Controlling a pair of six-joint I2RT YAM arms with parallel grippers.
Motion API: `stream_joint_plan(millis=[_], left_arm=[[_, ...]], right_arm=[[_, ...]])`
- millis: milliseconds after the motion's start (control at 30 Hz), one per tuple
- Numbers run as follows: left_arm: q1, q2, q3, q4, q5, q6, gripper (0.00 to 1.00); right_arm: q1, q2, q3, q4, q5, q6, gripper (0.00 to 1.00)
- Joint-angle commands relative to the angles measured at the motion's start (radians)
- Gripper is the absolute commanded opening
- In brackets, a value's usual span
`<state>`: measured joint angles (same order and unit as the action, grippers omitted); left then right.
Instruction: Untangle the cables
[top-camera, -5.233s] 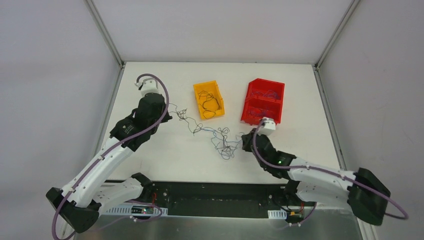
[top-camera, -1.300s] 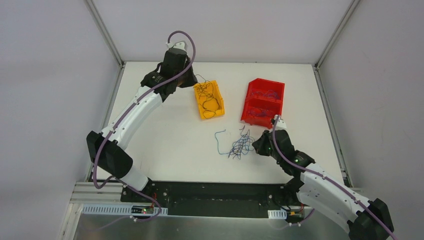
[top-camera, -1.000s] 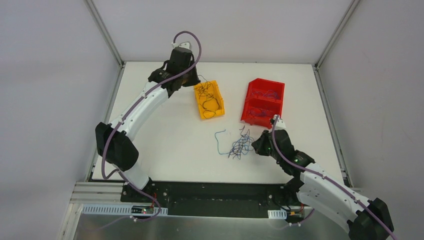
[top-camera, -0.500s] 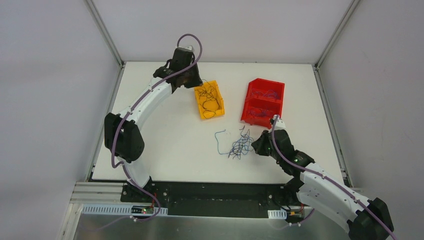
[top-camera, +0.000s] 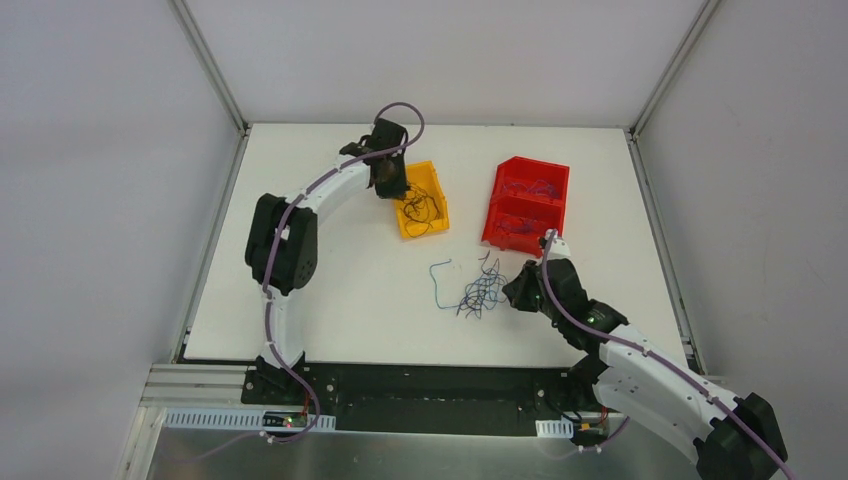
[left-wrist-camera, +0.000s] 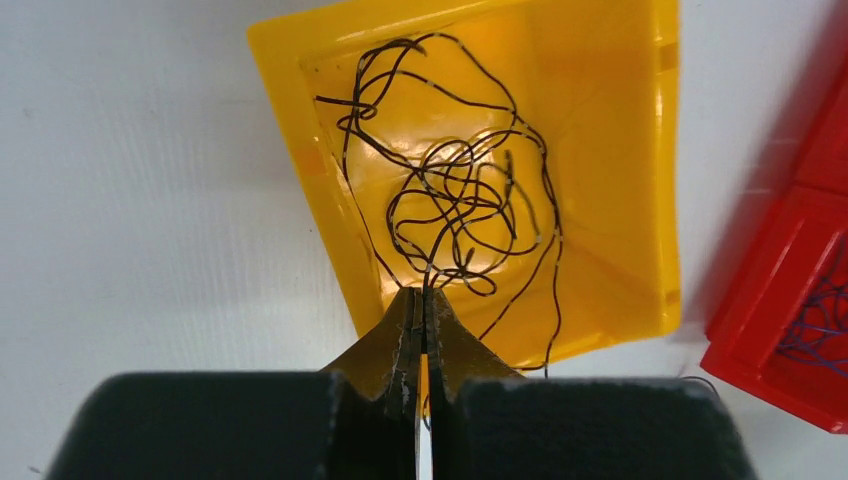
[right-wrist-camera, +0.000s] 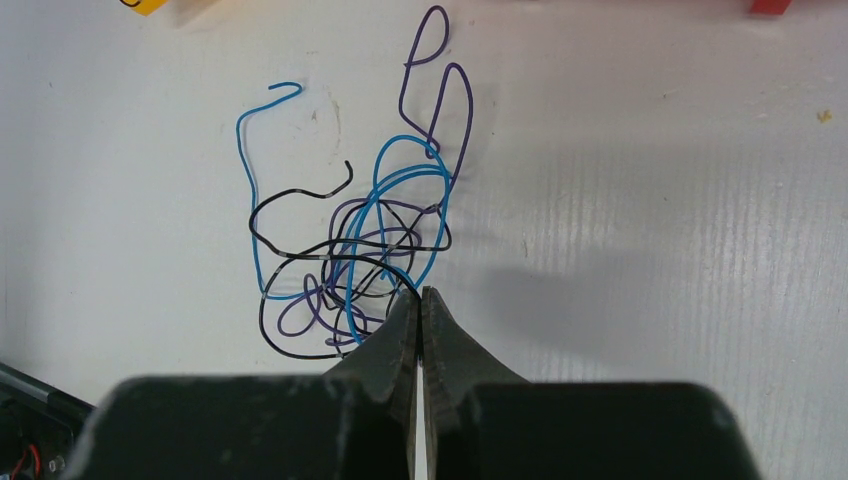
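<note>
A loose tangle of blue, purple and black cables (top-camera: 478, 293) lies on the white table; in the right wrist view this tangle (right-wrist-camera: 350, 250) spreads just beyond my fingers. My right gripper (top-camera: 510, 293) (right-wrist-camera: 420, 292) rests at its right edge, shut, with a black strand running into the fingertips. My left gripper (top-camera: 393, 190) (left-wrist-camera: 422, 292) hangs over the left rim of the yellow bin (top-camera: 443, 205) (left-wrist-camera: 620, 200), shut on a thin black cable (left-wrist-camera: 460, 200) whose curls lie inside the bin.
A red bin (top-camera: 527, 203) (left-wrist-camera: 790, 280) holding blue-purple wires stands right of the yellow one, just behind my right wrist. Grey walls with metal corner posts close off the table's back and sides.
My left arm has swung right from behind the yellow bin's left side to over it, and the black cable has sunk into the bin. The right arm and the tangle have not moved.
</note>
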<state>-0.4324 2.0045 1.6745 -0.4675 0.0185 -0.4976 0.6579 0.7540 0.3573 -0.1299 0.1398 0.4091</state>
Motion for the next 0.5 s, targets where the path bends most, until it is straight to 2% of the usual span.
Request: stream_joint_plan(millis=[0,100,300,467], left_arm=[[-0.009,0.010,0.058,-0.025,0.015,0.038,0.00],[-0.009,-0.018,0.063,-0.028,0.038,0.060,0.00],[-0.009,-0.138,0.060,-0.030,0.093,0.085,0.34],[-0.012,-0.244,0.037,-0.030,0.160,0.082,0.50]], right_arm=[[-0.001,-0.001,0.037,0.030,-0.009,-0.010,0.00],[-0.001,-0.008,0.034,0.030,-0.005,-0.008,0.00],[-0.002,0.005,0.037,0.036,-0.009,-0.008,0.00],[-0.001,0.010,0.039,0.040,-0.014,-0.007,0.00]])
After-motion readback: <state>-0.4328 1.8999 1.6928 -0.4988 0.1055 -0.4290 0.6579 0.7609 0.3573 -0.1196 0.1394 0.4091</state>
